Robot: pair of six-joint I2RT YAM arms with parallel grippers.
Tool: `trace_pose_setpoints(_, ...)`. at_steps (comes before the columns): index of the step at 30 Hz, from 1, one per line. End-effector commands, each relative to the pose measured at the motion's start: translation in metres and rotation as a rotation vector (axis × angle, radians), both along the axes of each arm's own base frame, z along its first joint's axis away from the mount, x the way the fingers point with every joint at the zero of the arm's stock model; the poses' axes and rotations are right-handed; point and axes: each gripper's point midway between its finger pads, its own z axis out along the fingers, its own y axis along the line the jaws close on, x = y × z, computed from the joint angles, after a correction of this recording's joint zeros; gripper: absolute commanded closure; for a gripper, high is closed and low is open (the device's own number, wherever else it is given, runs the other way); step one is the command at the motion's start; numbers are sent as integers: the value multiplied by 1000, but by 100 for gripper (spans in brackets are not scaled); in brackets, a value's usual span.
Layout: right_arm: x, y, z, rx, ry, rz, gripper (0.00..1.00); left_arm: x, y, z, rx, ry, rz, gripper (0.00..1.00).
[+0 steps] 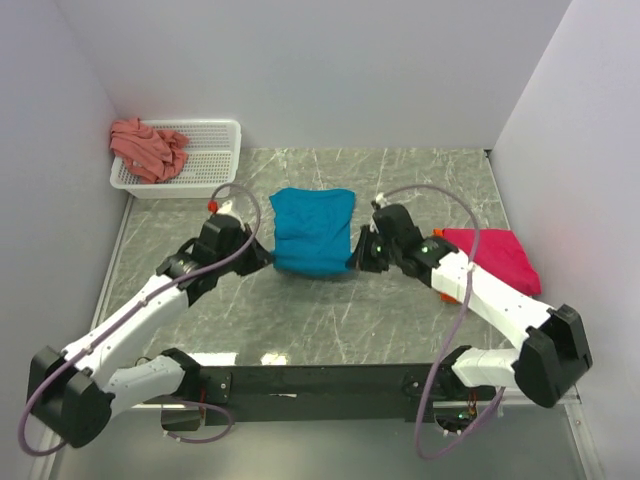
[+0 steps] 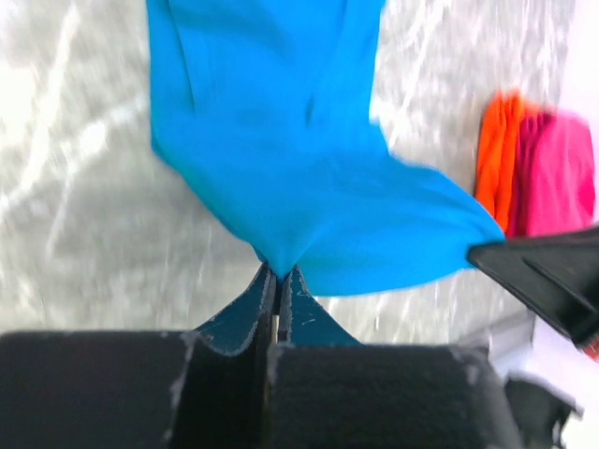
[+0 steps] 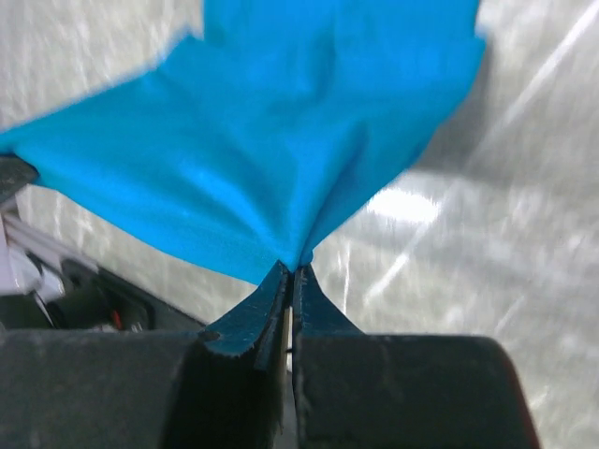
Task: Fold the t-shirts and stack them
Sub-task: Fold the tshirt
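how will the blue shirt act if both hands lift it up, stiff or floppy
Probably floppy: the blue shirt puckers to a point where the left hand and right hand pinch it. Likely light, since two small pinches hold its edge. It might slip, as each grips little cloth.

You have a white mesh basket (image 1: 212, 158) in the far left corner of your grey marbled table (image 1: 300, 315), with pale walls (image 1: 330, 60) around it.

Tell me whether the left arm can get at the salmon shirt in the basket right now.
Probably not yet: the left gripper is shut on the teal shirt. The way to the salmon shirt in the basket looks unobstructed.
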Motion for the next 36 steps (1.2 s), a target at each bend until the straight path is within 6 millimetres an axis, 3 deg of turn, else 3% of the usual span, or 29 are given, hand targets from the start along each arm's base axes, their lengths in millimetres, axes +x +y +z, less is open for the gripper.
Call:
trace_pose_setpoints(1,33,-7,16,-46,-59,-24,100,42,16,18,108,-90,109,100)
trace_pose_setpoints(4,58,2,36,-3,-108,-22,100,70,13,26,117,-124,122,100)
trace_pose_setpoints(7,74,5,39,-19,-105,-16,100,102,14,44,113,-157,152,100)
trace_pose_setpoints(10,93,4,45,-13,-124,-26,100,124,18,46,110,-177,177,100)
trace_pose_setpoints(17,123,11,57,19,-145,-37,100,160,17,40,107,-149,174,100)
trace_pose_setpoints(24,155,3,61,36,-153,-75,100,198,22,63,124,-213,218,100)
trace_pose_setpoints(33,195,-3,47,33,-121,-88,100,244,23,52,147,-211,214,100)
trace_pose_setpoints(36,212,-6,35,22,-95,-112,100,263,20,32,148,-189,206,100)
